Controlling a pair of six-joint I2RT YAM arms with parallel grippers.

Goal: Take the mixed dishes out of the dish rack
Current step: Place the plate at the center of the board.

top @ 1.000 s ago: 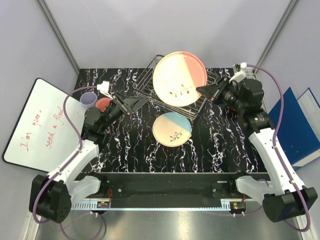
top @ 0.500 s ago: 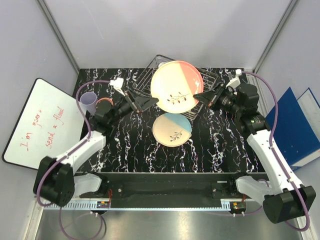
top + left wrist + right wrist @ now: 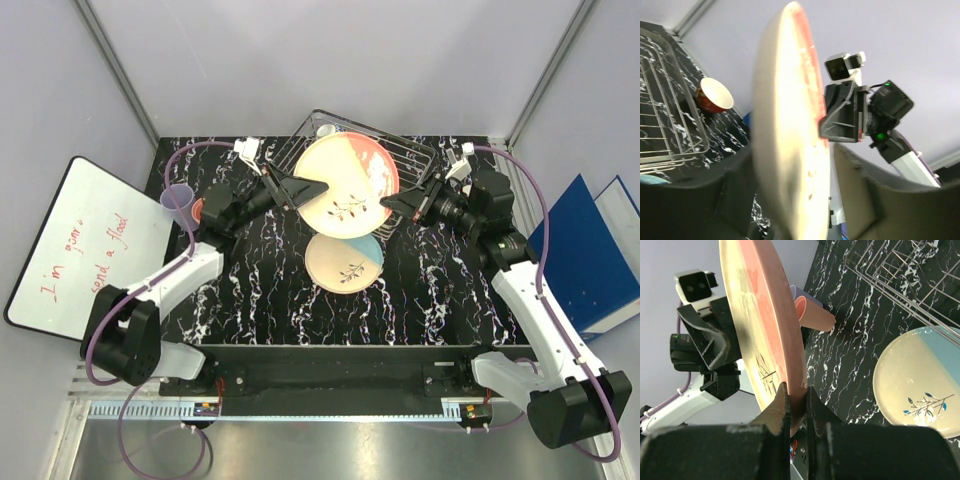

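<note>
Left gripper (image 3: 318, 187) moved in, splayed astride pink plate (image 3: 345, 180) rim; I see right gripper (image 3: 385, 203) clamping it, face upward

Top external view: light is bright, even and diffuse, from above. Shadows on the desk (image 3: 250, 300) are faint and soft, and focus is sharp across the frame.

Left wrist view: the cream/pink plate (image 3: 790, 125) sits close to the lens and is heavily blurred. The left gripper (image 3: 792, 165) is dark and soft.

Right wrist view: the plate rim is sharp and its face carries a shaded band. The right gripper (image 3: 796, 394) is underexposed.
</note>
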